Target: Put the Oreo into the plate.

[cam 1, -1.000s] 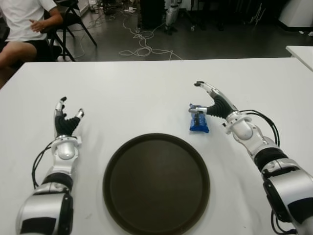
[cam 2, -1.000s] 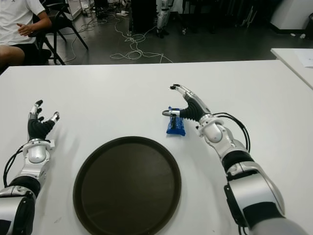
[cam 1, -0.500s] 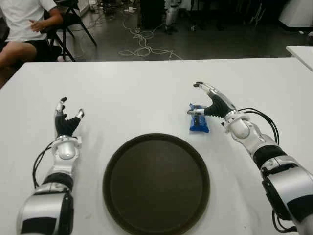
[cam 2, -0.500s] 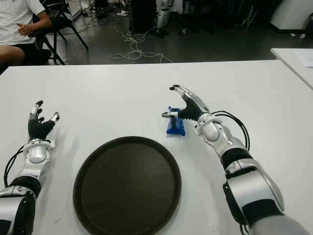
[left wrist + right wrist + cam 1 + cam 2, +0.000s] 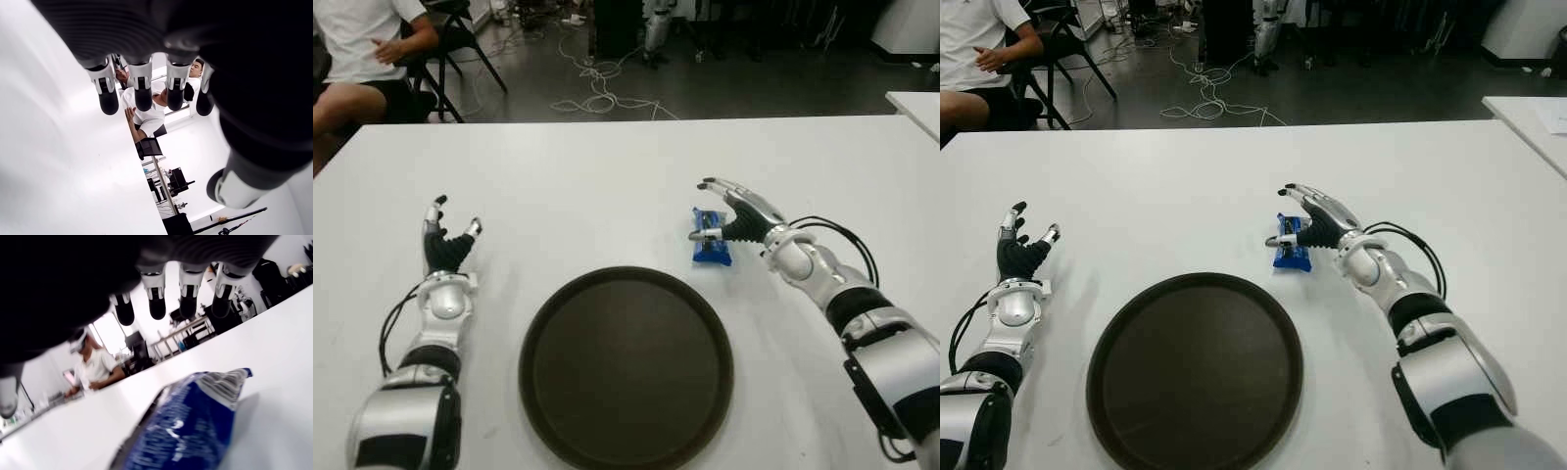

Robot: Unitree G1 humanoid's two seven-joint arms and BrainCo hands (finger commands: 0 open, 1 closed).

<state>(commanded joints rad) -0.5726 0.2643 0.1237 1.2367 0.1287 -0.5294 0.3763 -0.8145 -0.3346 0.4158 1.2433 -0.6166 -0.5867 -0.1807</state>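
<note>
Oreo pack (image 5: 711,248): flat on the bench (image 5: 607,186), right of centre, just beyond the plate (image 5: 626,365) rim.
Right hand (image 5: 736,213): has lowered over the pack; fingers (image 5: 715,184) spread, nothing gripped.
Meaning: grasp imminent.
Left hand (image 5: 446,245): near left edge, fingers relaxed, empty.

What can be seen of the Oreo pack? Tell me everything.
The Oreo pack is a small blue wrapper with white print and crimped ends, glossy like plastic film, and appears sealed. It lies flat on the white table, lengthwise away from the robot, just beyond the upper right rim of the dark round plate and apart from it. The right hand arches over it with fingers spread, thumb at its side; contact is unclear.
</note>
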